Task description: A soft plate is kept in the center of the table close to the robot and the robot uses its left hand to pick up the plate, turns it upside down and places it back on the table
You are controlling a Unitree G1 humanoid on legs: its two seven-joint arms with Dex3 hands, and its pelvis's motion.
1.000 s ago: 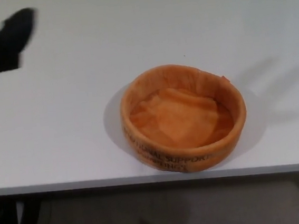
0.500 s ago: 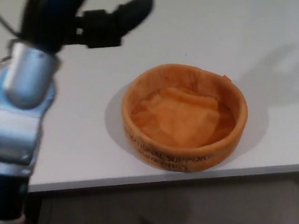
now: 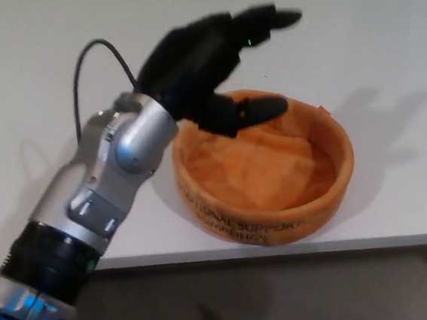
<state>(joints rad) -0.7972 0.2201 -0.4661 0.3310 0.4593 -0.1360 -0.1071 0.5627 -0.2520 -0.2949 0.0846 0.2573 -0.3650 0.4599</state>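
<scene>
A: What does the plate [image 3: 264, 172] look like?

B: It is soft orange fabric, round, with a thick upright wall and a wrinkled, lumpy floor. It sits right way up on the smooth white table [image 3: 382, 30], near the front edge. Dark lettering runs around the front of its wall, only partly readable.

A: And the arm?

B: The left arm [image 3: 100, 197] comes in from the lower left: a black ribbed cuff, then rounded silver metal casing, with a thin black cable [image 3: 86, 59] looping off the wrist. The forearm is cut off at the frame's corner.

A: The hand?

B: The left hand [image 3: 208, 66] is matte black, fingers spread and holding nothing, poised over the plate's back-left rim. The upper fingers [image 3: 268, 20] are blurred; the lower digit lies over the rim, and I cannot tell whether it touches. The hand hides that part of the rim. The right hand does not show
</scene>
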